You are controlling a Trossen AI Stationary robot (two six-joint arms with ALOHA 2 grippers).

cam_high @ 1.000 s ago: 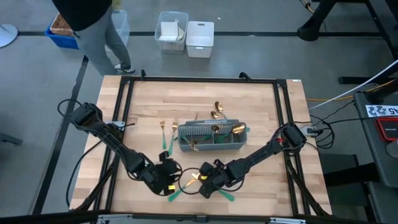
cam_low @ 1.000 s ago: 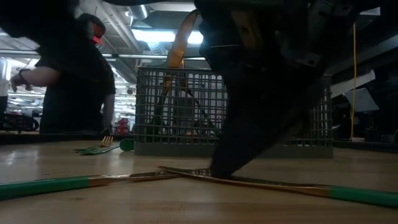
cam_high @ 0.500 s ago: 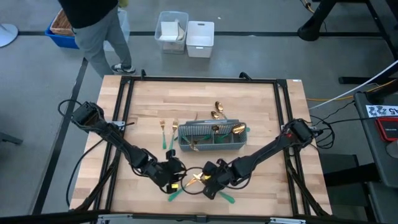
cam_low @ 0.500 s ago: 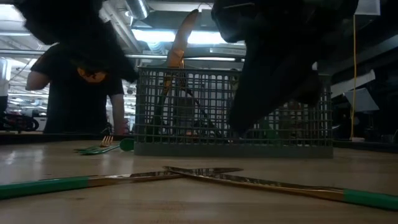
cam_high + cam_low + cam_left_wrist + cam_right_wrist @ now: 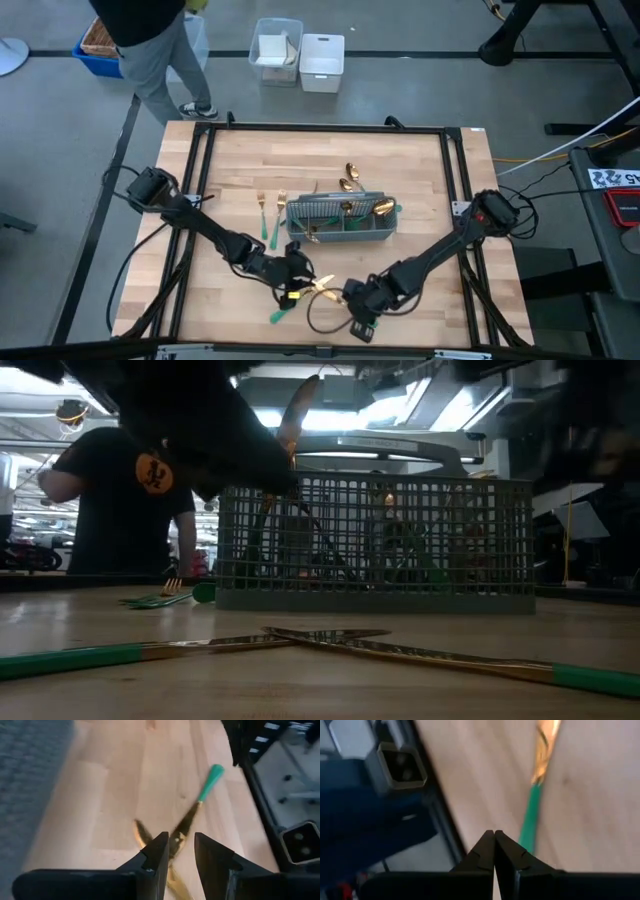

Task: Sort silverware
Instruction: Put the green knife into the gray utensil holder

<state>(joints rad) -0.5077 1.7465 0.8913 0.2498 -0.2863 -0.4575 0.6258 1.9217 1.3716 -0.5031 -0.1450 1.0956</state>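
Two gold knives with teal handles lie crossed flat on the table near its near edge (image 5: pixel 320 287) (image 5: pixel 320 637). My left gripper (image 5: pixel 298 277) (image 5: pixel 179 851) hangs open just above their crossing, a finger to each side, touching neither knife. My right gripper (image 5: pixel 355 312) (image 5: pixel 494 845) is shut and empty, off to the near right of the knives, beside one teal handle (image 5: pixel 532 815). More silverware stands in the grey mesh caddy (image 5: pixel 340 222) (image 5: pixel 375 540). Two forks (image 5: pixel 268 215) lie left of the caddy, and spoons (image 5: pixel 350 180) lie beyond it.
The black table frame rail (image 5: pixel 400 765) runs close beside my right gripper at the near edge. A person (image 5: pixel 130 500) stands beyond the table's far left corner. White bins (image 5: pixel 300 60) sit on the floor past the far edge. Bare wood lies right of the caddy.
My right gripper has lifted off the crossing of the two knives and drawn back toward the near right, leaving the low view. My left gripper has moved right, over the crossed knives. The knives lie about where they were.
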